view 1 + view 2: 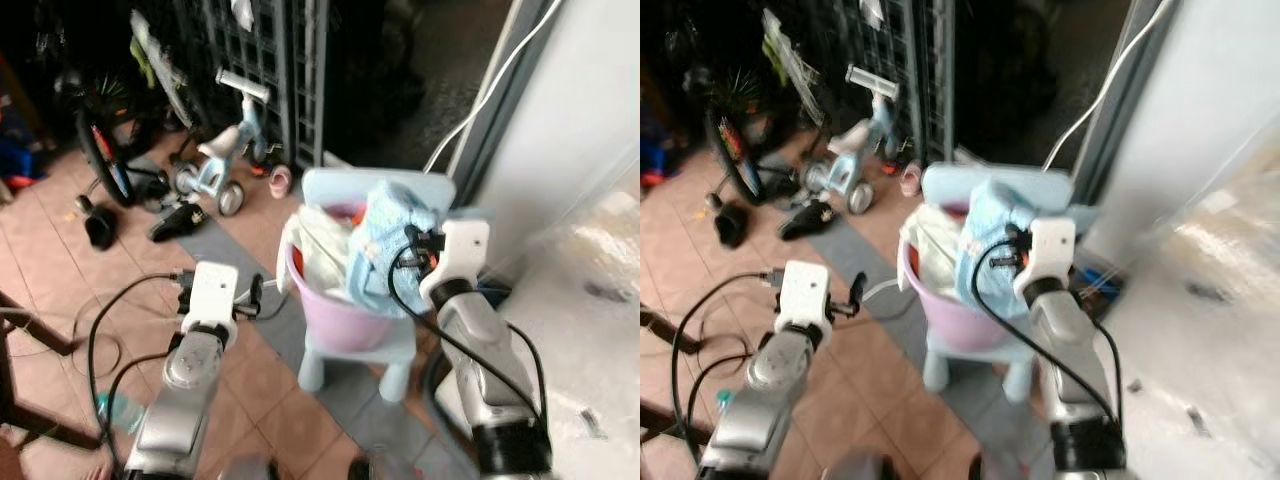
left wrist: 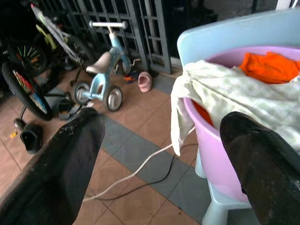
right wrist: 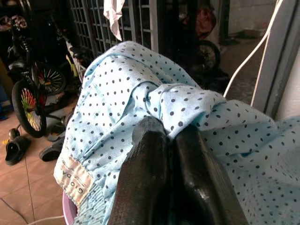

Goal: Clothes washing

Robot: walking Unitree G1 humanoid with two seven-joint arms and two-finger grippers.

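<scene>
A pink laundry tub (image 1: 340,318) full of clothes stands on a small light-blue chair (image 1: 352,350). My right gripper (image 3: 169,140) is shut on a light-blue polka-dot garment (image 1: 385,245), holding it lifted above the tub's right side. A pale cream cloth (image 2: 225,96) hangs over the tub's rim, and an orange cloth (image 2: 269,65) lies inside. My left gripper (image 2: 161,140) stands open to the left of the tub, with nothing between its fingers (image 2: 61,159).
A child's tricycle (image 1: 225,160), a bicycle wheel (image 1: 100,150), dark shoes (image 1: 180,222) and a pink slipper (image 1: 279,181) lie on the tiled floor at the back left. Cables (image 1: 110,320) trail on the floor. A white wall (image 1: 580,130) rises on the right.
</scene>
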